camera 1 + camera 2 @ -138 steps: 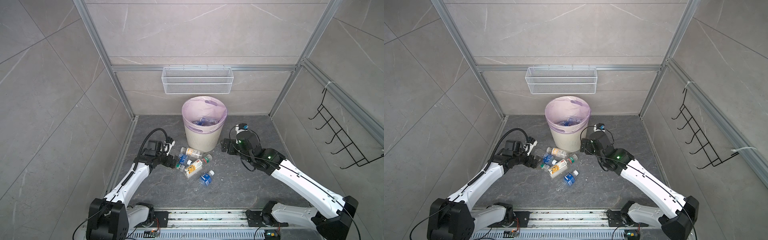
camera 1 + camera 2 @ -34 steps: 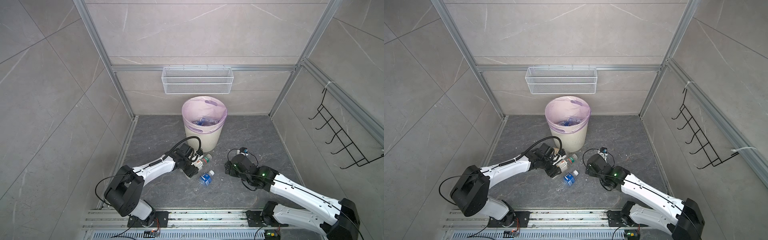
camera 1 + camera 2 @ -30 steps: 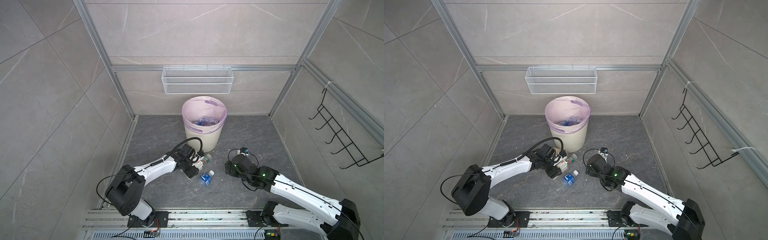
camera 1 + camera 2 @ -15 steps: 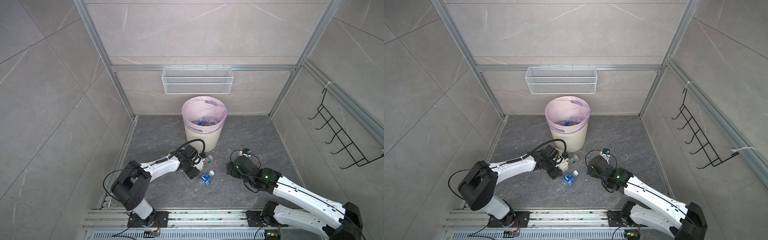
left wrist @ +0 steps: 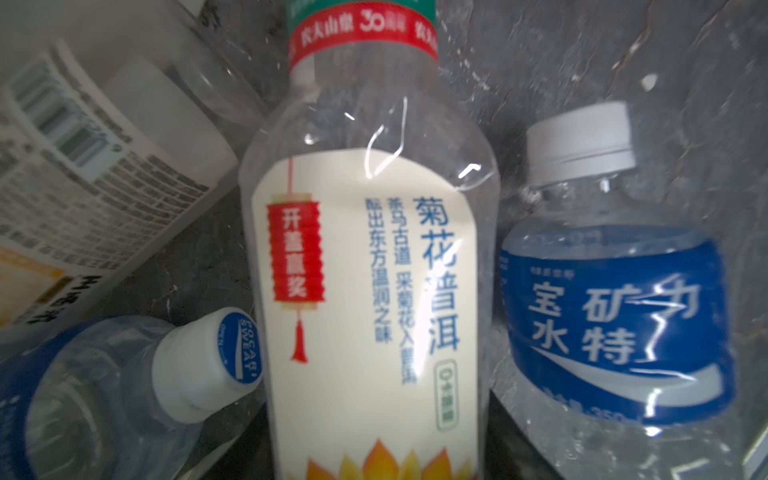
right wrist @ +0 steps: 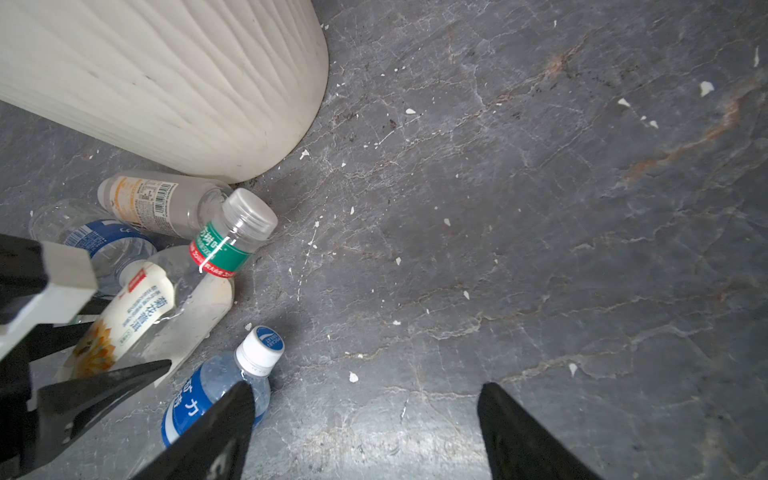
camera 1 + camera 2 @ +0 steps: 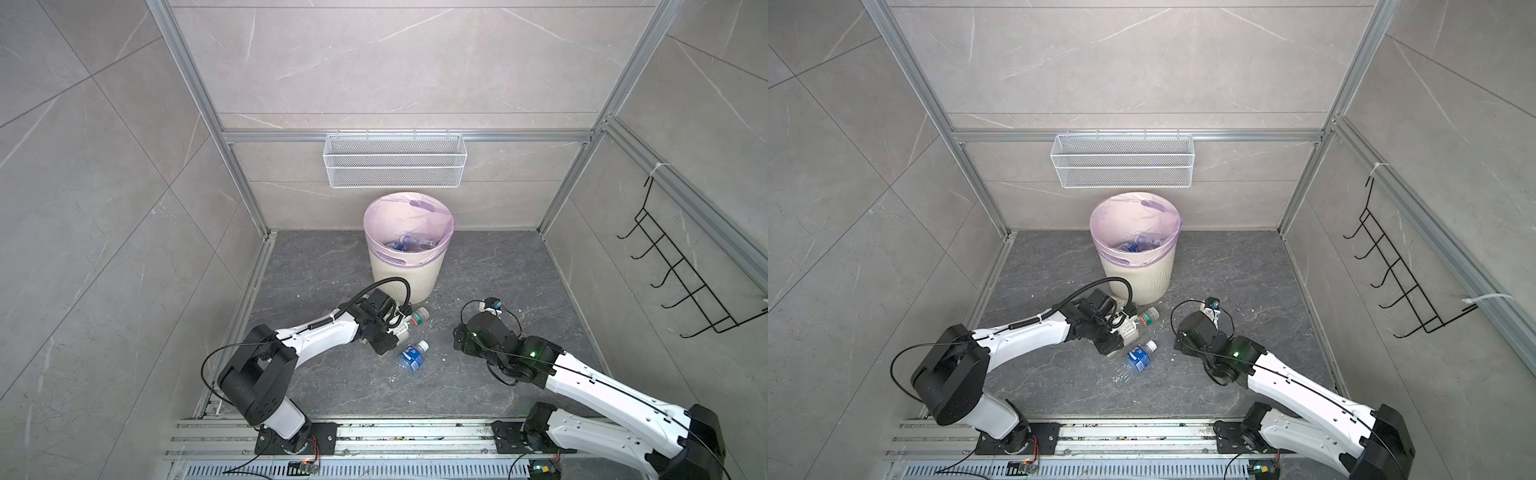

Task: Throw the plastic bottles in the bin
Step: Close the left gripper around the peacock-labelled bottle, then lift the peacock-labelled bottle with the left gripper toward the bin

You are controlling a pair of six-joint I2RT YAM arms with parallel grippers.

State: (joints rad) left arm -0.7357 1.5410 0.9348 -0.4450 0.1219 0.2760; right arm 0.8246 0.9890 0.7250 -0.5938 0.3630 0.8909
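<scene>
Several plastic bottles lie in a heap at the foot of the bin (image 7: pixel 405 274) (image 6: pixel 166 83). My left gripper (image 7: pixel 388 334) (image 5: pixel 374 457) is shut on the sunflower-label bottle (image 5: pixel 374 270) (image 6: pixel 124 320), one black jaw against each side of it. A blue-label bottle (image 7: pixel 411 356) (image 6: pixel 216 390) lies loose on the floor just right of it. My right gripper (image 6: pixel 365 395) (image 7: pixel 457 338) hangs open and empty over bare floor beside that bottle. In both top views more bottles (image 7: pixel 409 242) (image 7: pixel 1142 243) lie inside the bin.
A white bottle with a barcode (image 6: pixel 153 203) and a second blue-label bottle (image 6: pixel 95 241) lie against the bin's base. A wire mesh basket (image 7: pixel 395 160) hangs on the back wall. A black hook rack (image 7: pixel 681 274) is on the right wall.
My left gripper has slid further into the heap and closed on the sunflower-label bottle. The right arm has barely moved and its jaws stay open.
</scene>
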